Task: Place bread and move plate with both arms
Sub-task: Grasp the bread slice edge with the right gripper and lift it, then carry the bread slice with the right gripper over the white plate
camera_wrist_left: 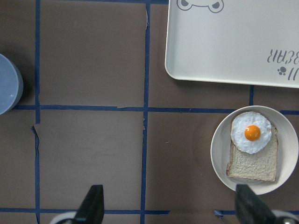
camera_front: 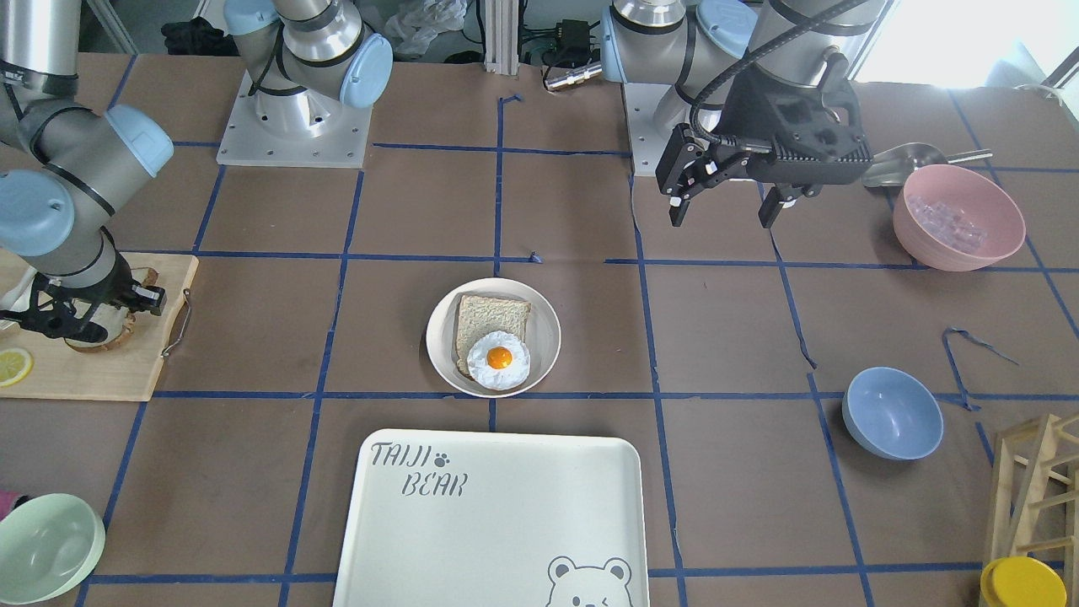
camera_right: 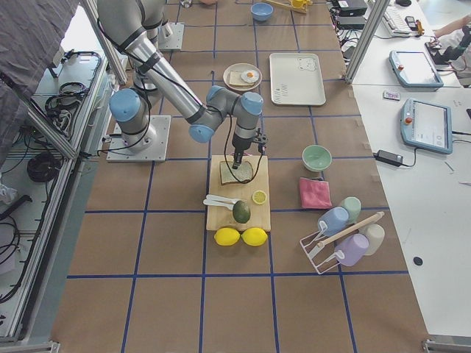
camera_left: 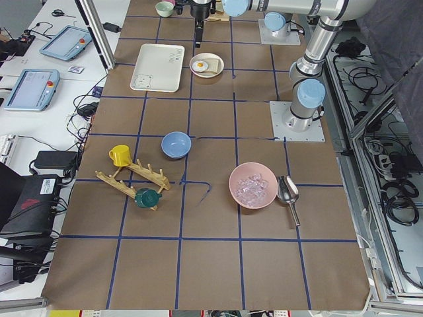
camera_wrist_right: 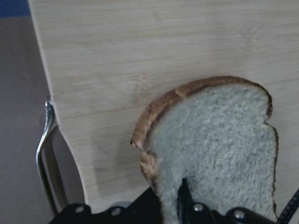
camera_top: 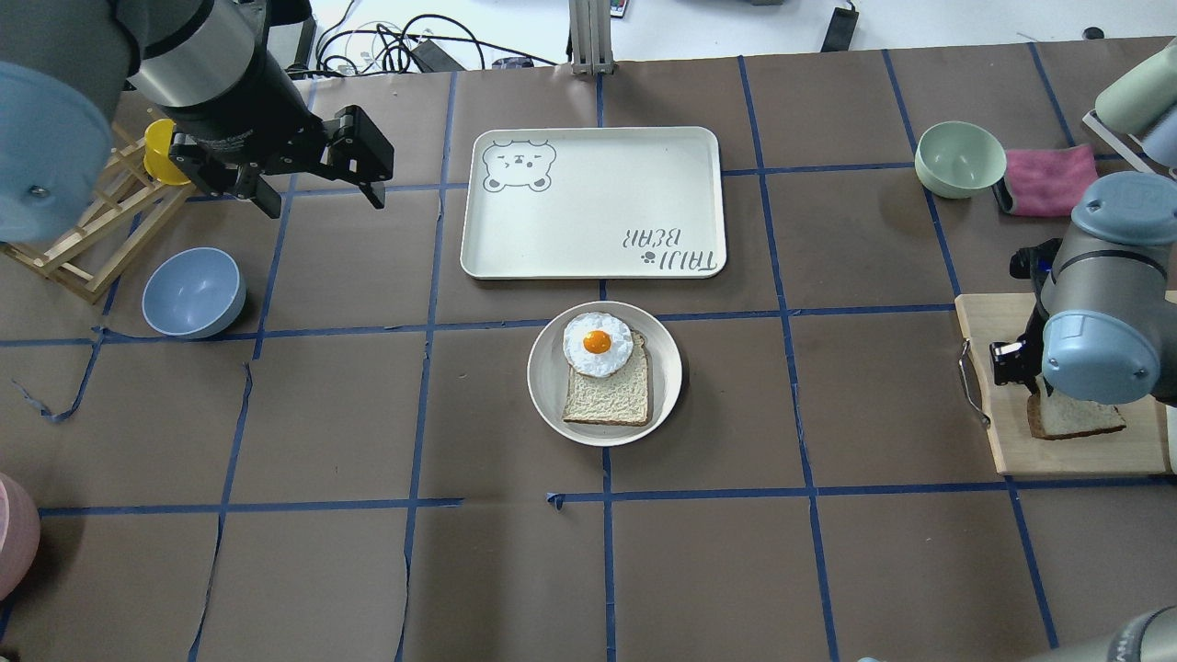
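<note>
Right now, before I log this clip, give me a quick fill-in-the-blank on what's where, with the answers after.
1. The plate holds a slice of toast topped with a fried ____.
2. The right gripper is shut on the bread at the wooden cutting ____.
3. The left gripper hangs in the air, holding nothing, with its jaws ____.
Missing words: egg; board; open.

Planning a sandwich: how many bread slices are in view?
2. A tan slice lies on the plate under the fried egg; the bread is on the cutting board, in the right gripper.
</note>
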`<action>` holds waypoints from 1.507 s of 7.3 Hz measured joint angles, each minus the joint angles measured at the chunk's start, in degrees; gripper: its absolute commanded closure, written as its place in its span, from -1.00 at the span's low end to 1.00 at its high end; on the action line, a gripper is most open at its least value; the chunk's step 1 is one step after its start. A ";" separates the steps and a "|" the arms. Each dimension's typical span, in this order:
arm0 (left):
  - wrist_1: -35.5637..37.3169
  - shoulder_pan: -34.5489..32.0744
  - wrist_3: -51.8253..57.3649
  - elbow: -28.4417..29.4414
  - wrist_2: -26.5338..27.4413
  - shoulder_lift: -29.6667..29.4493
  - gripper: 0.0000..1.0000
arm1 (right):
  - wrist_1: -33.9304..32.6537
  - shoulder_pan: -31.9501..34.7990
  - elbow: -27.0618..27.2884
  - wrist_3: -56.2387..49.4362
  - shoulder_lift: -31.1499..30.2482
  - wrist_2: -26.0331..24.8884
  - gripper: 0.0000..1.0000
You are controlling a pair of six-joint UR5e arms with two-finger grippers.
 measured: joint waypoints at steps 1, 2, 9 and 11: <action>0.00 0.00 -0.01 0.00 0.03 0.00 -1.00 | 0.28 -0.09 -0.09 -0.04 -0.45 -0.13 1.00; 0.00 0.00 0.01 0.00 0.04 0.00 -1.00 | 0.71 -0.07 -0.14 -0.04 -1.56 -0.17 1.00; -0.04 0.00 -0.03 0.00 0.16 0.00 -1.00 | 21.44 12.93 -15.80 12.56 -8.42 -0.96 1.00; -0.08 0.00 0.02 0.00 0.16 0.00 -1.00 | 30.92 26.96 -22.69 30.18 -7.15 0.74 1.00</action>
